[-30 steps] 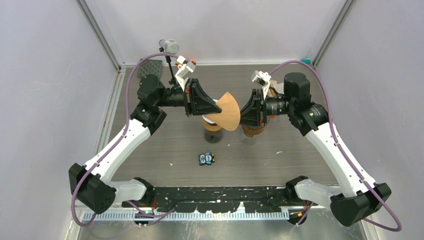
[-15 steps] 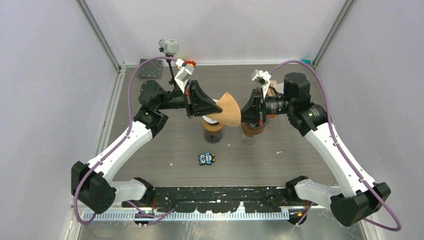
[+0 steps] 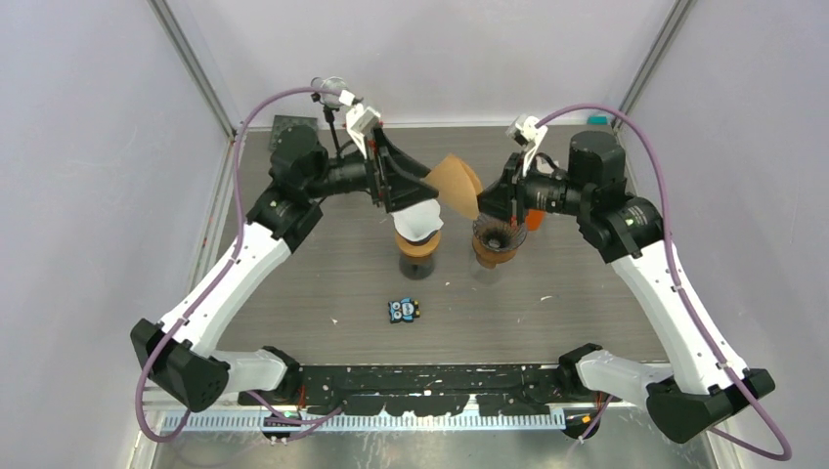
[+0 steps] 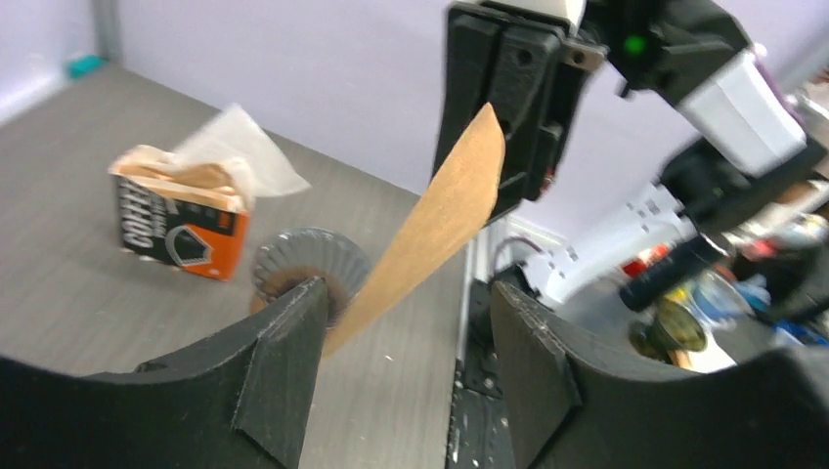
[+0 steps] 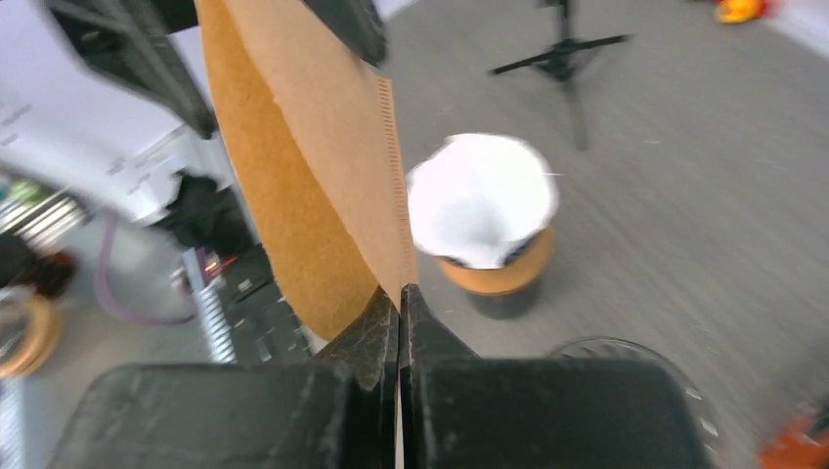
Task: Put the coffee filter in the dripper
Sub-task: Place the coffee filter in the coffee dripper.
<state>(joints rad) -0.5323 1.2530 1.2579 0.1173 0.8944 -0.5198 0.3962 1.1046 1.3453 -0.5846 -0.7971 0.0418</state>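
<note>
Since the earlier frame the brown coffee filter (image 5: 303, 166) has passed from one arm to the other. The left gripper (image 4: 406, 290) has let go and its fingers (image 4: 283, 376) now stand apart. The right gripper (image 5: 400, 293) has closed and is clamped on the paper's seamed edge. Both wrists have also shifted toward the far side of the tabletop (image 3: 323, 283).

The filter hangs in the air, fanning out ahead of the right gripper and running between the left gripper's parted fingers. Whether it touches either finger cannot be told.

Below and just ahead of the right gripper stands the empty dripper (image 3: 494, 237), its ribbed cone uncovered. Farther ahead, directly under the left gripper, stands a second dripper lined with white paper (image 3: 418, 227), near the empty one but apart from it.

An orange-and-black coffee box (image 4: 178, 233) with a torn-open top rests beyond the empty dripper, seen from the left wrist. A tripod stand (image 5: 562, 49) sits past the white-lined dripper. A small owl figure (image 3: 403, 311) lies on the tabletop, nearer the arm bases than both grippers.
</note>
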